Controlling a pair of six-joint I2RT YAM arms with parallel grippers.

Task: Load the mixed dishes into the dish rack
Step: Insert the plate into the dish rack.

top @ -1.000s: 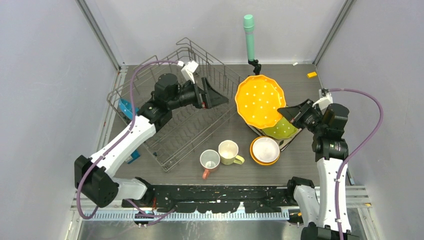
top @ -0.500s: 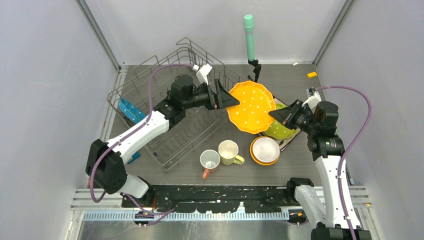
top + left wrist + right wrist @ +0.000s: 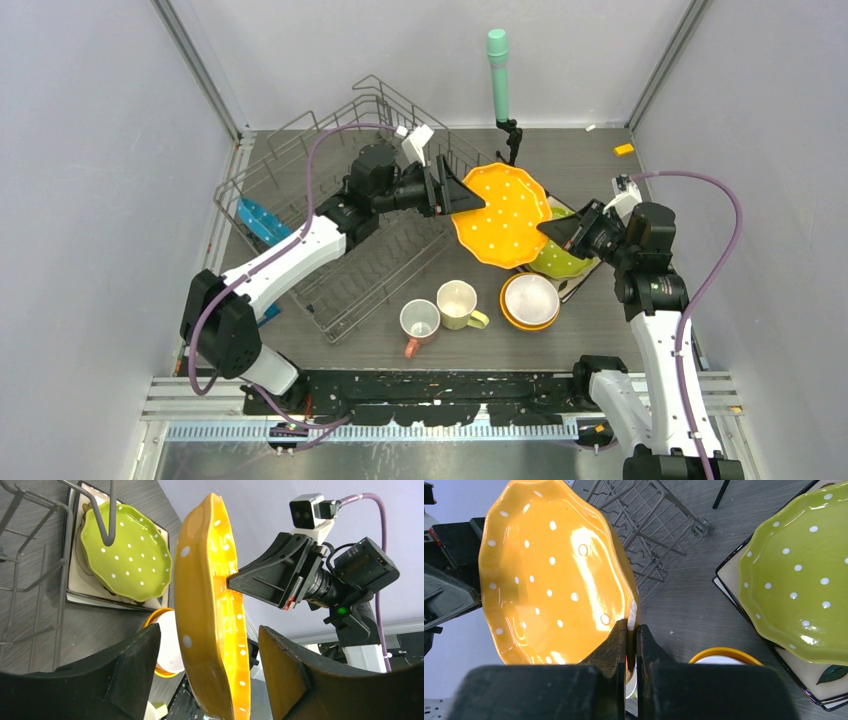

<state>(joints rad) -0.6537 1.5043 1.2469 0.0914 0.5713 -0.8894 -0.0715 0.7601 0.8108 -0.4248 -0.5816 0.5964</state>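
Right fingers (image 3: 562, 228) are pinching the orange plate (image 3: 505, 220) on edge above the bench (image 3: 600, 160), just right of the dish rack (image 3: 370, 265), with the left fingers (image 3: 455, 190) at its opposite edge. Left wrist: they're sitting wide apart either side of the rim (not touching it). Right wrist: fingers are clamping tight on the rim, with the green plate (image 3: 799, 570) lying off to the side.

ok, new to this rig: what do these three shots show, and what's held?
Two robot arms, bolted at the near edge of the table. One shot is a fixed overhead camera; the others are wrist cameras. The right gripper pinches the orange plate by its rim, on edge in the air; the left gripper, jaws open, straddles the opposite rim. On the table: a wire dish rack with a blue plate, a yellow-green plate on a white square plate, two mugs, a white bowl in an orange bowl.
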